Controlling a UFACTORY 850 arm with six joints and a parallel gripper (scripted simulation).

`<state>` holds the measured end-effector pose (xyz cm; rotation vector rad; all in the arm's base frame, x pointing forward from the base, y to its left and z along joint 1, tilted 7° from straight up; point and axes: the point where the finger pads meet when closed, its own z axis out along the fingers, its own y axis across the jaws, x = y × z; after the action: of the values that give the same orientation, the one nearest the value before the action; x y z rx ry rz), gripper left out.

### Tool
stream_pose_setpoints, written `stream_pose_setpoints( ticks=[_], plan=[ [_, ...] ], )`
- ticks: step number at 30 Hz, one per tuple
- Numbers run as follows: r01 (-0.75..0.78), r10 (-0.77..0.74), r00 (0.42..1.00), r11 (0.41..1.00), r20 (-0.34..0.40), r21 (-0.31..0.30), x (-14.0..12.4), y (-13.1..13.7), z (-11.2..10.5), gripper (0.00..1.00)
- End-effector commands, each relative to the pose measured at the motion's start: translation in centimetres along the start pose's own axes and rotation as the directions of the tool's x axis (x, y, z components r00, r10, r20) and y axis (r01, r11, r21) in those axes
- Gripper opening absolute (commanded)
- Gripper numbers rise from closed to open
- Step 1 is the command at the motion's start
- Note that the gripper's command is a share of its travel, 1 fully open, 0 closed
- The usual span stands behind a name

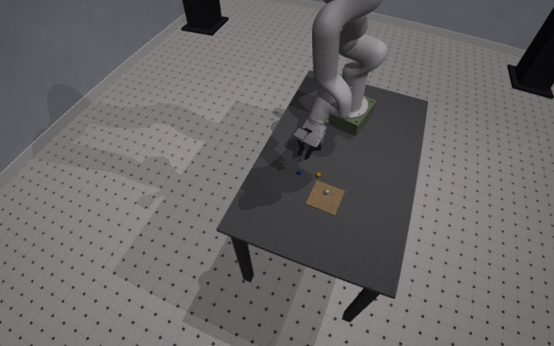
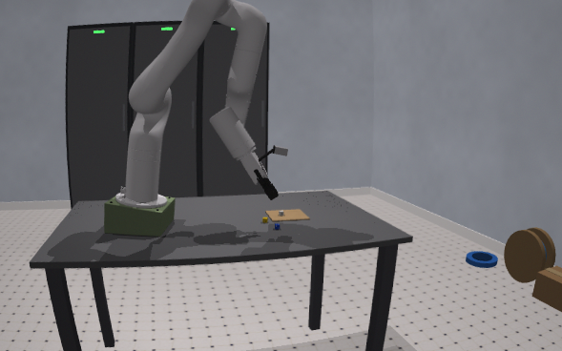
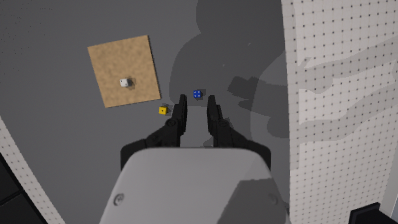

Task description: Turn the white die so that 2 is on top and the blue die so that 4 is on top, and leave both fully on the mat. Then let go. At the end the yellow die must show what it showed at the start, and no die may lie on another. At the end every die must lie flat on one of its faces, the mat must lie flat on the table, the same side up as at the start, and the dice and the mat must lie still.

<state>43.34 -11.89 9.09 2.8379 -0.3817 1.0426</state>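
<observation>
The tan mat [image 1: 325, 197] lies flat on the dark table, and the white die [image 1: 326, 192] sits on it near the middle. The blue die [image 1: 299, 172] lies on the bare table, off the mat and near its corner. The yellow die [image 1: 318, 175] also lies on the table, just off the mat's edge. In the wrist view the mat [image 3: 124, 70], white die [image 3: 123, 82], yellow die [image 3: 162, 110] and blue die [image 3: 197, 93] all show. My gripper [image 3: 197, 103] hangs well above the table, over the blue die. Its fingers stand partly apart with nothing between them.
The arm's green base block [image 1: 354, 119] stands at the table's back. The table's left edge runs well away from the blue die. On the floor to the right are a blue ring [image 2: 481, 258], a wooden spool [image 2: 527, 248] and a cardboard box [image 2: 561, 288].
</observation>
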Motion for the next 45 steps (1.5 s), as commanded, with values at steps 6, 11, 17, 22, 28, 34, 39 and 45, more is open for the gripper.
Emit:
stream_pose_setpoints(
  ticks=[6,11,17,22,28,34,39,45],
  plan=[
    [0.000,0.000,0.954,1.000,0.301,0.000,1.9,0.0,0.5,0.31],
    [0.000,0.000,0.926,1.000,0.379,0.000,2.5,0.1,0.6,0.31],
    [-0.001,0.000,0.856,1.000,0.517,0.002,3.5,0.1,0.7,0.31],
    [0.000,0.000,0.835,1.000,0.550,0.000,3.8,0.1,0.7,0.31],
    [0.000,0.000,0.835,1.000,0.550,0.000,3.8,0.1,0.7,1.00],
    [0.000,0.000,0.835,1.000,0.550,0.000,3.8,0.1,0.7,1.00],
    [0.069,-0.083,0.832,0.997,0.549,0.045,1.4,0.0,2.8,1.00],
    [0.115,-0.137,0.827,0.991,0.545,0.076,-0.2,0.0,4.0,1.00]
  ],
)
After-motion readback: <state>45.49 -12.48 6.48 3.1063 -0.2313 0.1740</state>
